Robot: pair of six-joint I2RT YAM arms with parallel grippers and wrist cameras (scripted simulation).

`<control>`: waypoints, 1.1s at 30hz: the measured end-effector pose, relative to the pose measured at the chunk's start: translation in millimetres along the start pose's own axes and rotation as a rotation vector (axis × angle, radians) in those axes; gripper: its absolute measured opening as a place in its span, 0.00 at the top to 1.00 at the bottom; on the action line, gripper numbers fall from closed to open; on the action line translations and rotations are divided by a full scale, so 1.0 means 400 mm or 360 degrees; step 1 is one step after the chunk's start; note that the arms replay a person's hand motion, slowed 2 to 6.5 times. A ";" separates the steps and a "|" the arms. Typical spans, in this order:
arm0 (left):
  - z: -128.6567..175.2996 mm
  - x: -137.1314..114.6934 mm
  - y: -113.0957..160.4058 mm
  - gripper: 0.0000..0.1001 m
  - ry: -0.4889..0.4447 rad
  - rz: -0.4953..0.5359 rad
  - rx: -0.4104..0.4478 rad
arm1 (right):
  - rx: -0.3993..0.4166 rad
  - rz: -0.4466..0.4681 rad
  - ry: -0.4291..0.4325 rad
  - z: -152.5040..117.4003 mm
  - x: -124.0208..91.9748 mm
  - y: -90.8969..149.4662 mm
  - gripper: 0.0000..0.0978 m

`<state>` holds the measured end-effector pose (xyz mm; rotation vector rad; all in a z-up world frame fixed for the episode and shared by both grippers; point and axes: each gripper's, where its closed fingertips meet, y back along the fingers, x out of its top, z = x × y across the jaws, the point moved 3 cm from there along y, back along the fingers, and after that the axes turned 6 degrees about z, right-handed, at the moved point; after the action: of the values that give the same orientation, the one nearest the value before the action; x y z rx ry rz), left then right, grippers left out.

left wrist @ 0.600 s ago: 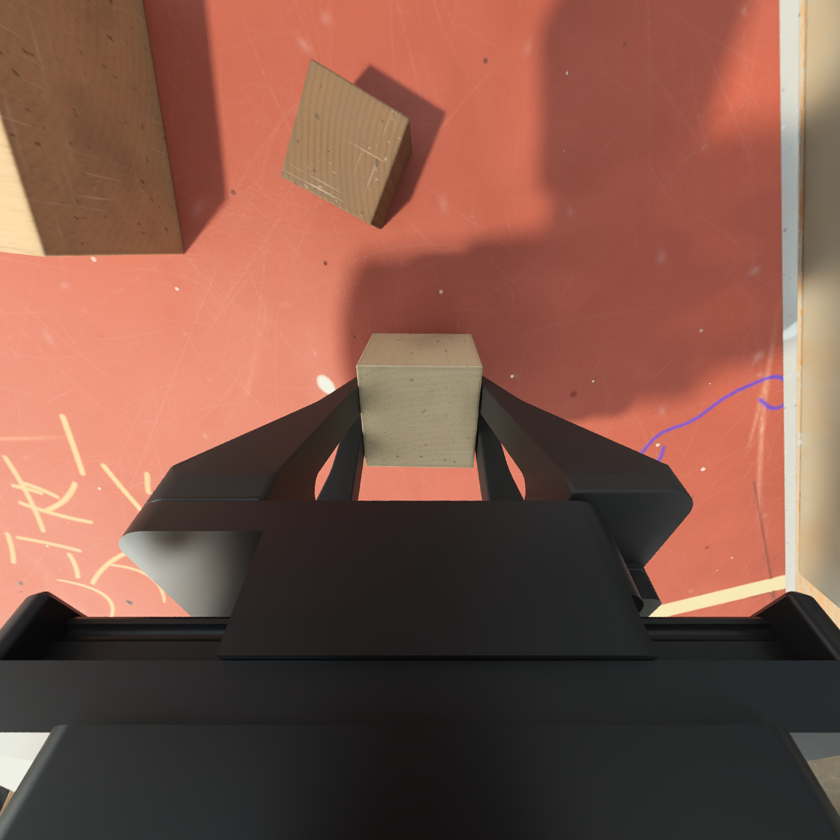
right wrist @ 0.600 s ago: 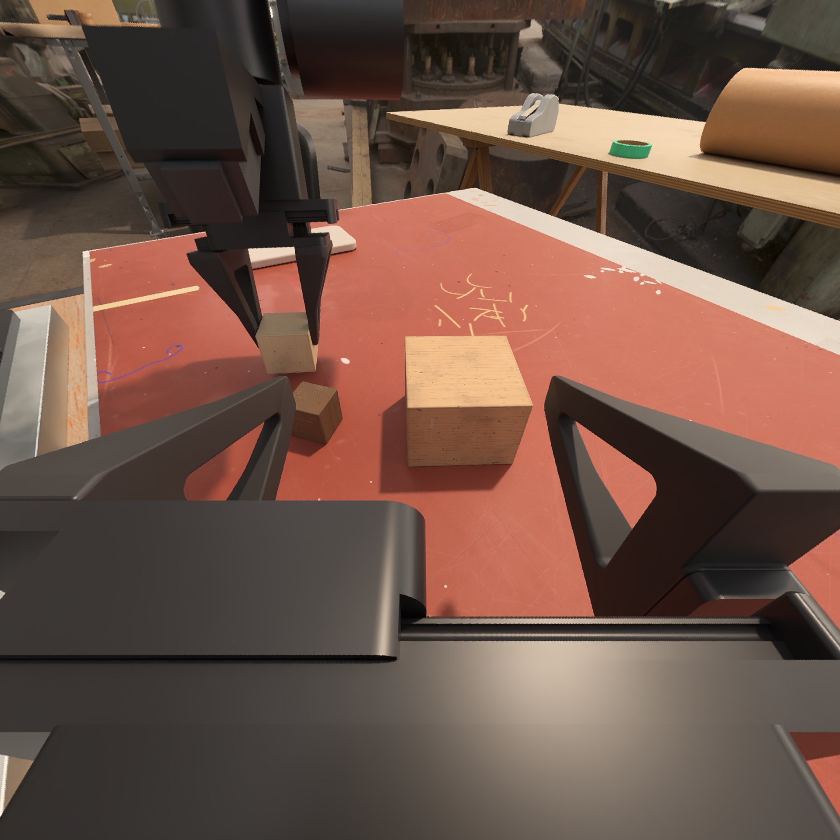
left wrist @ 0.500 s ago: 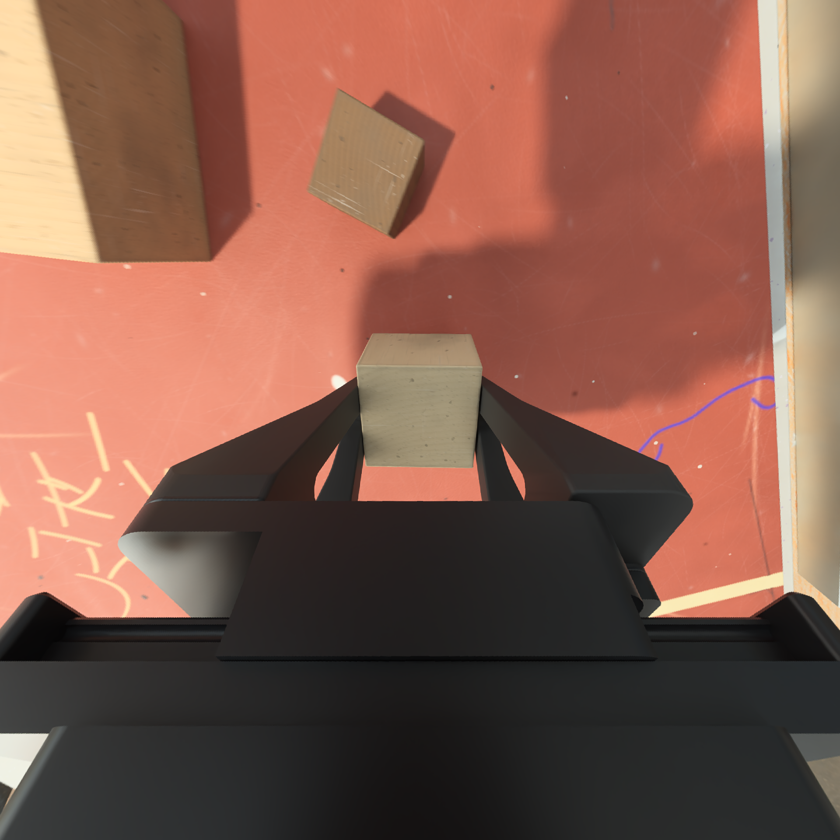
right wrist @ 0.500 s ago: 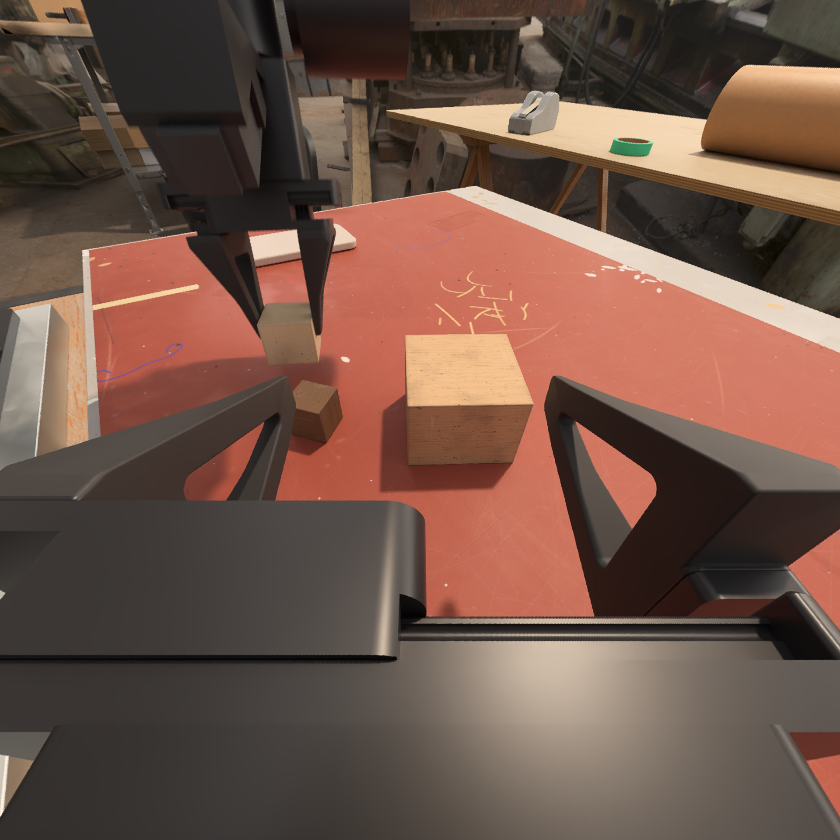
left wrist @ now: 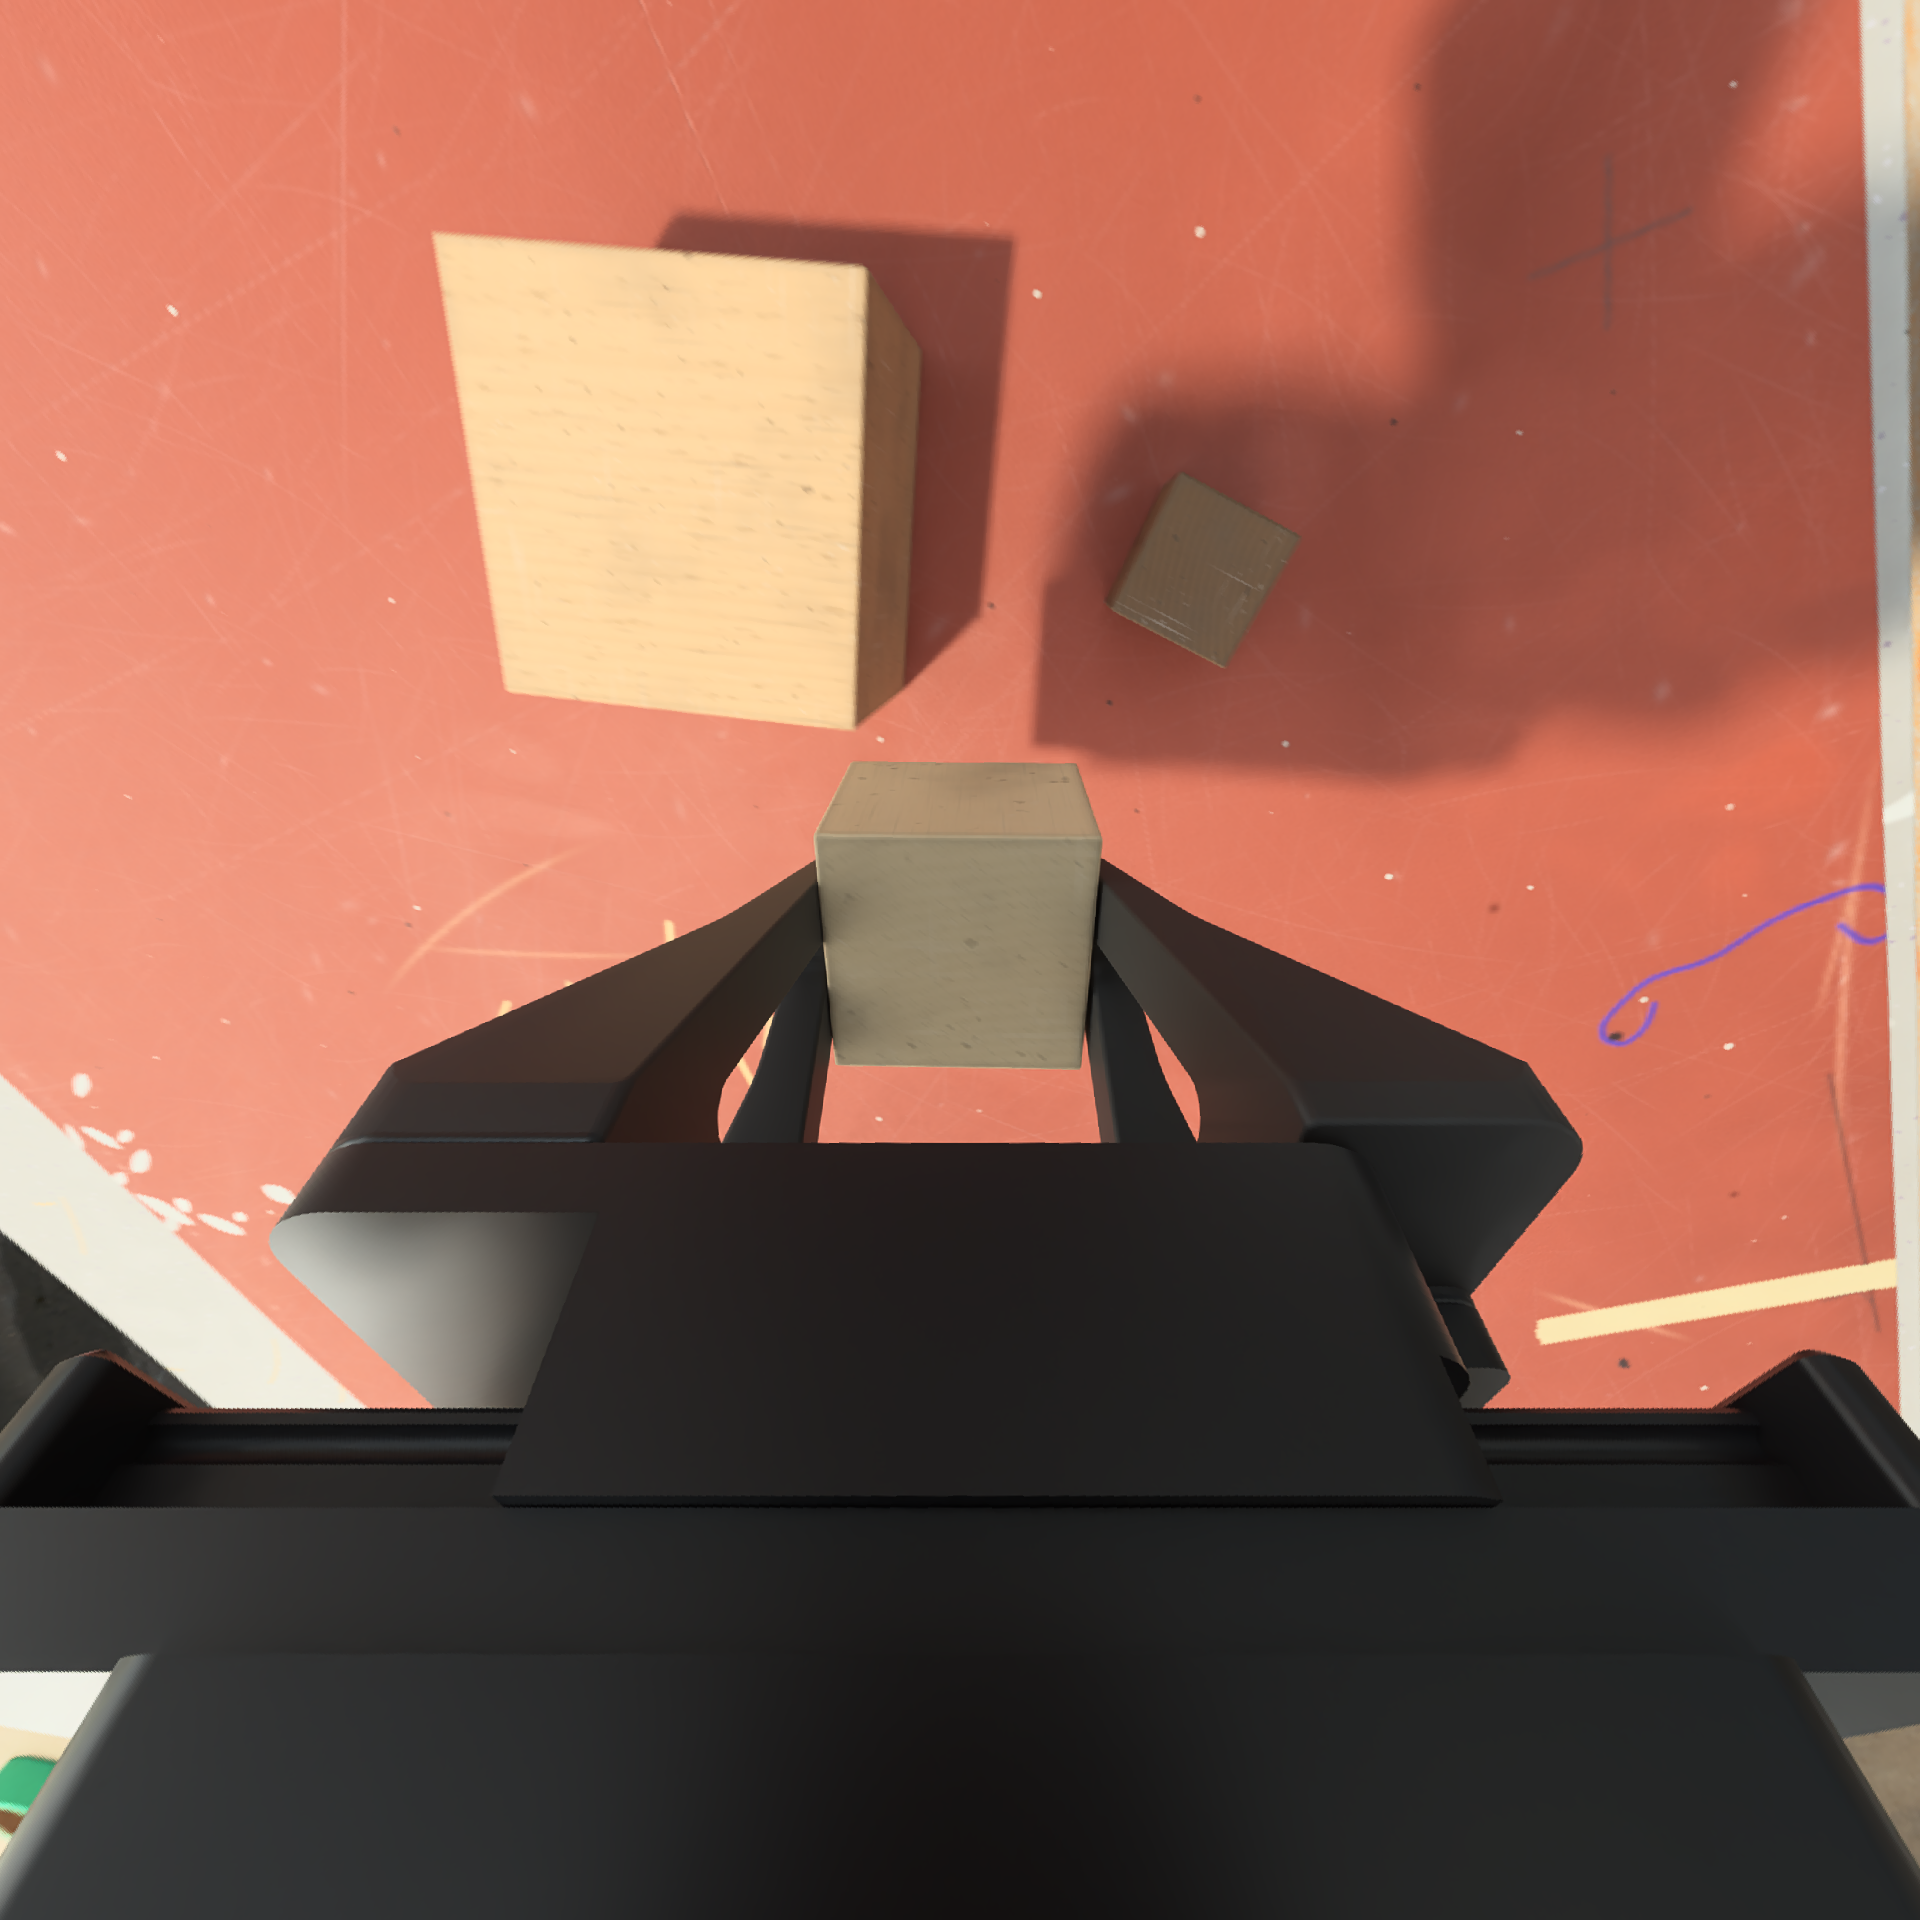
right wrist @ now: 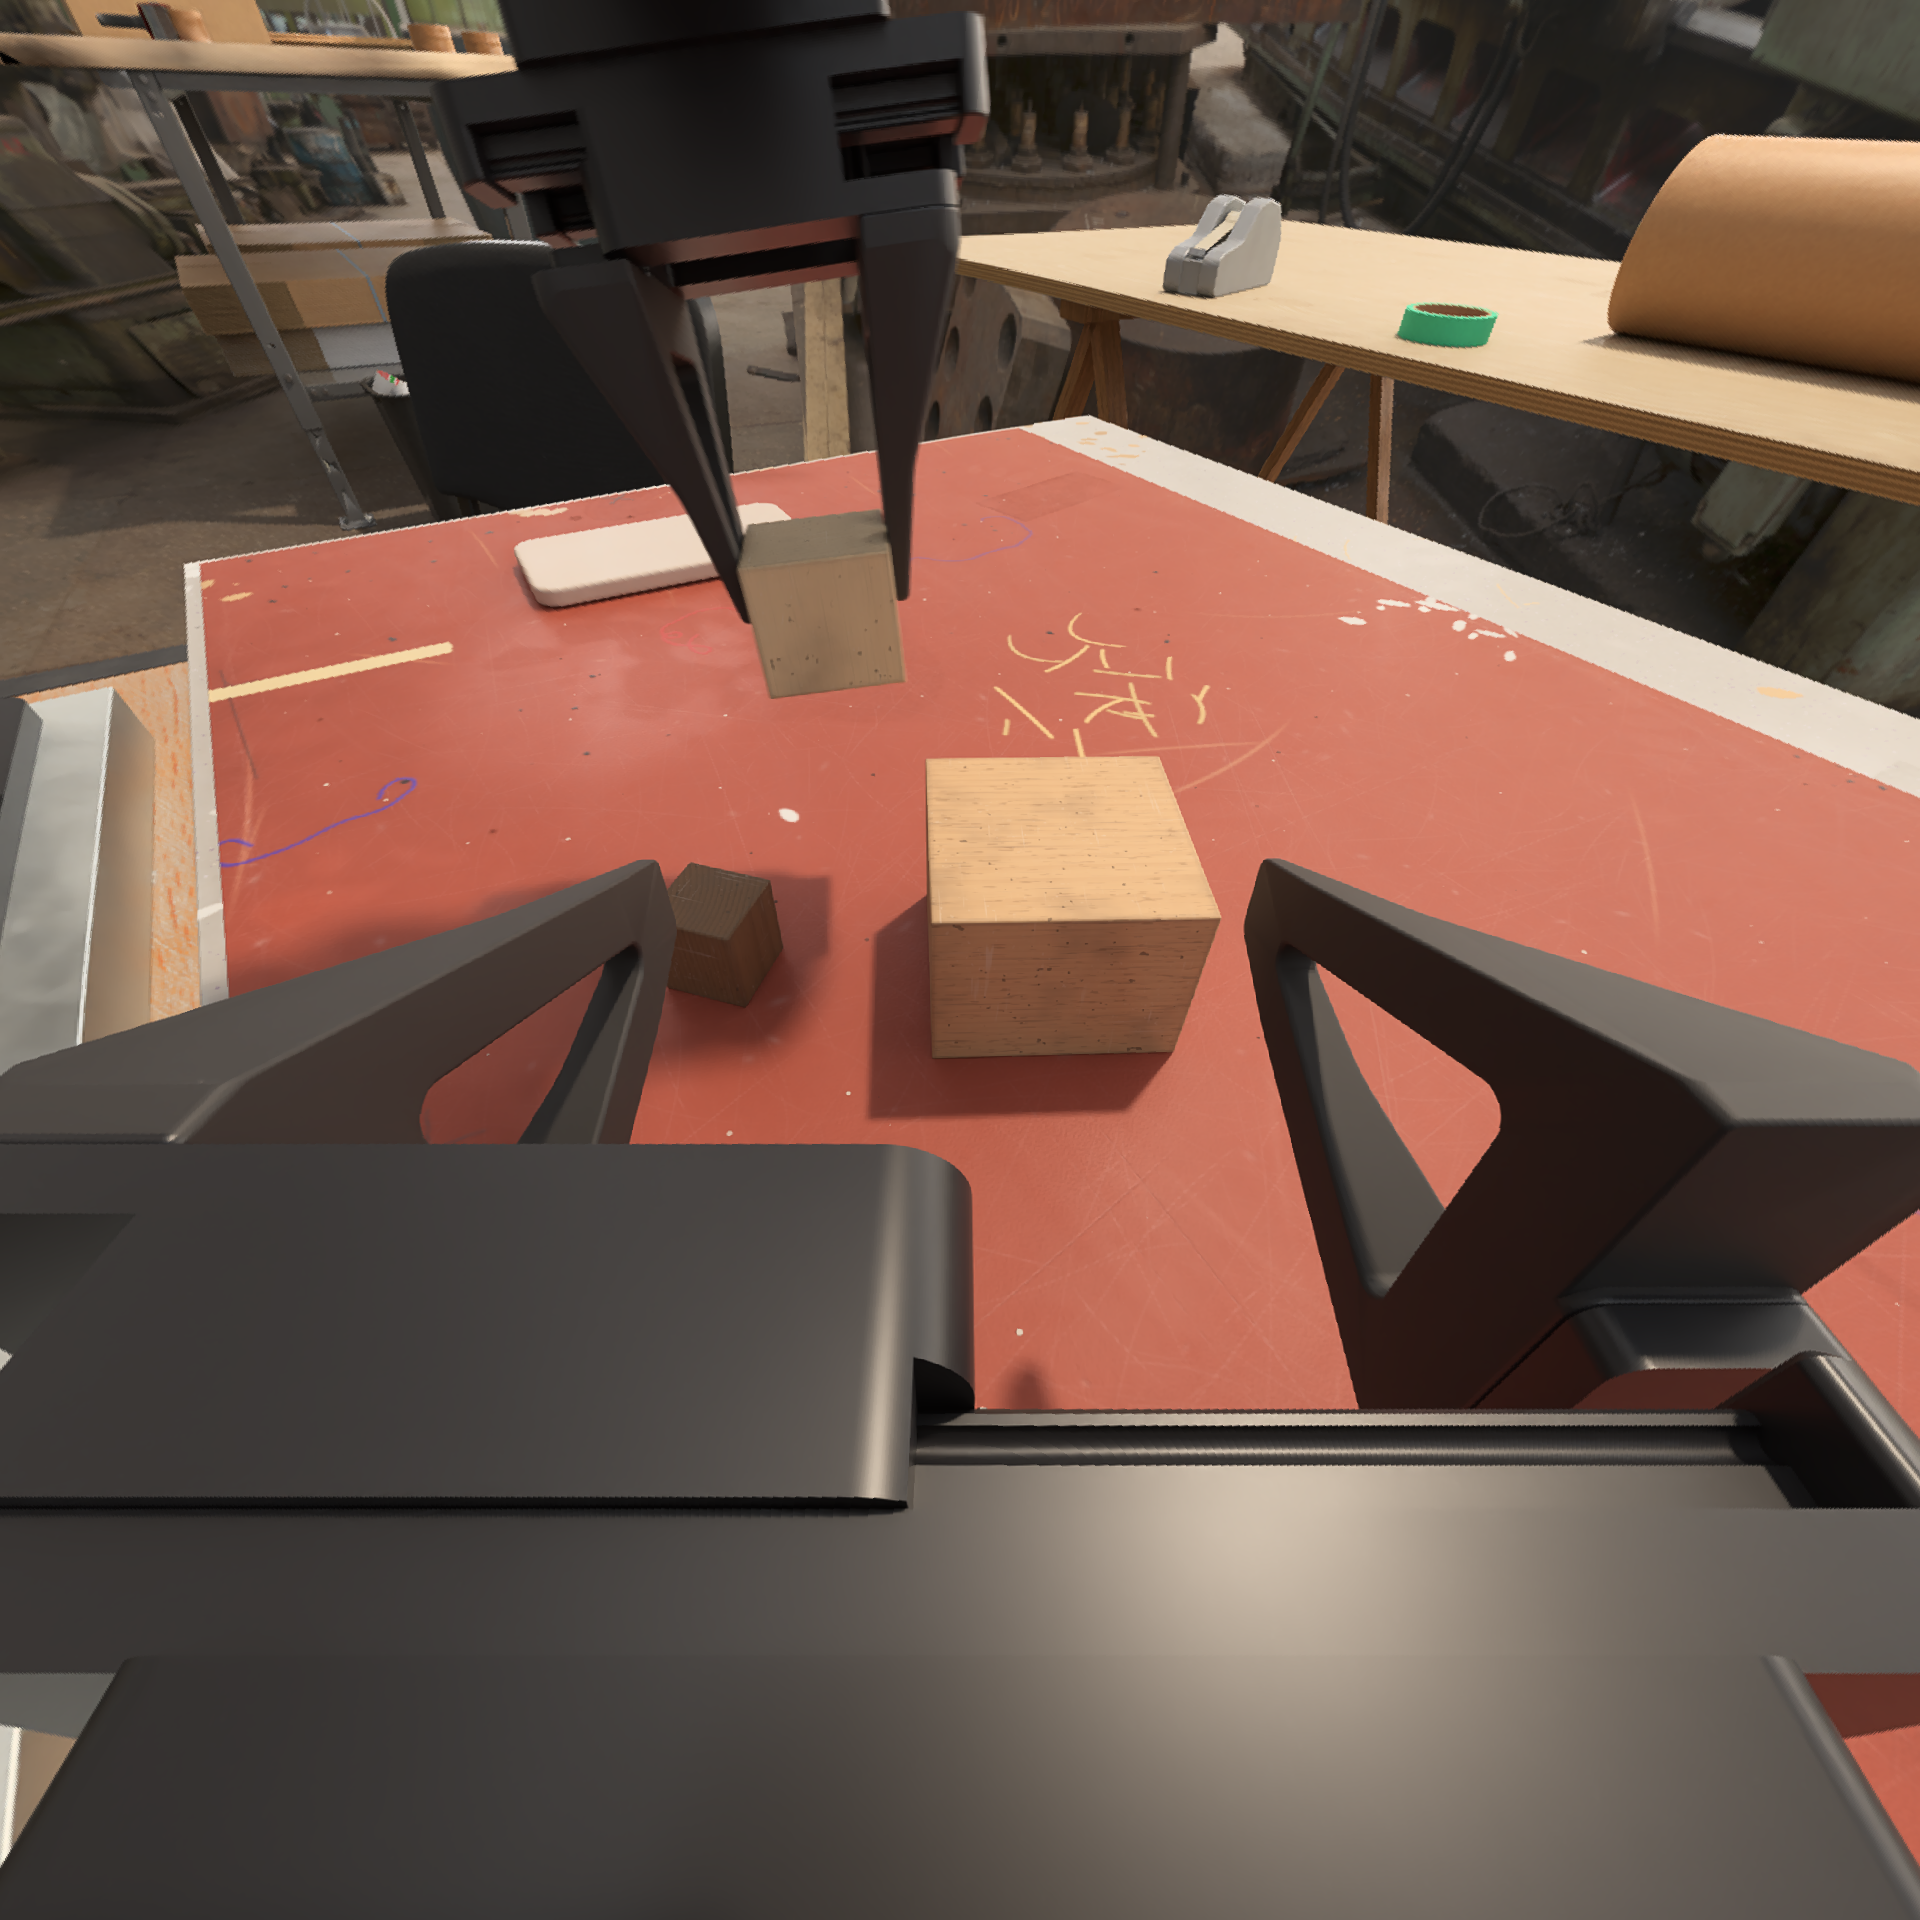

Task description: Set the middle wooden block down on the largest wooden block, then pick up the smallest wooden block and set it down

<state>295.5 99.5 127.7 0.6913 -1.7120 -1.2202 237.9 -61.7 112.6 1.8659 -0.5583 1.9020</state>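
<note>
My left gripper [left wrist: 958, 883] is shut on the middle block [left wrist: 958, 925], a pale wooden cube, and holds it high above the red table. In the right wrist view the same gripper [right wrist: 821, 592] hangs with that block [right wrist: 826, 623] in the air, behind and left of the largest block [right wrist: 1060, 894]. The largest block [left wrist: 675, 478], light wood, stands on the table ahead and left of the held one. The smallest block [left wrist: 1205, 571], dark brown, lies to its right, also seen in the right wrist view [right wrist: 727, 930]. My right gripper [right wrist: 956, 935] is open and empty, low before the blocks.
A white flat pad [right wrist: 623, 561] lies at the table's far side. The table's pale edge [left wrist: 1886, 416] runs along the right. A side bench carries a grey tape dispenser [right wrist: 1221, 249], a green tape roll [right wrist: 1446, 324] and a brown roll [right wrist: 1787, 249].
My left gripper has risen well above the table with the middle block and shifted toward the largest block. The right gripper and the other two blocks have not moved.
</note>
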 end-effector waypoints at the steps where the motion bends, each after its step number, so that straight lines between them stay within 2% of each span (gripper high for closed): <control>1: -0.010 0.009 -0.001 0.61 -0.0012 -0.0017 -0.0002 | 0.0000 0.0002 0.0001 0.000 0.001 0.000 0.04; 6: -0.053 0.051 -0.018 0.61 -0.0056 -0.0068 -0.0036 | -0.0001 0.0024 0.0006 0.001 0.008 -0.001 0.04; 16: -0.111 0.116 -0.071 0.61 -0.0080 -0.0070 -0.0092 | -0.0013 0.0043 -0.0016 0.005 0.011 0.001 0.04; 25: -0.132 0.117 -0.109 0.61 -0.0065 -0.0117 -0.0113 | -0.0018 0.0059 -0.0028 0.008 0.013 0.003 0.04; 33: -0.136 0.117 -0.114 0.61 -0.0042 -0.0131 -0.0111 | -0.0014 0.0041 -0.0034 0.006 0.007 0.004 0.04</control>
<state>321.1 20.9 107.5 0.7123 -1.6683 -1.3450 239.1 -64.4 115.5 1.8844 -0.5989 1.8948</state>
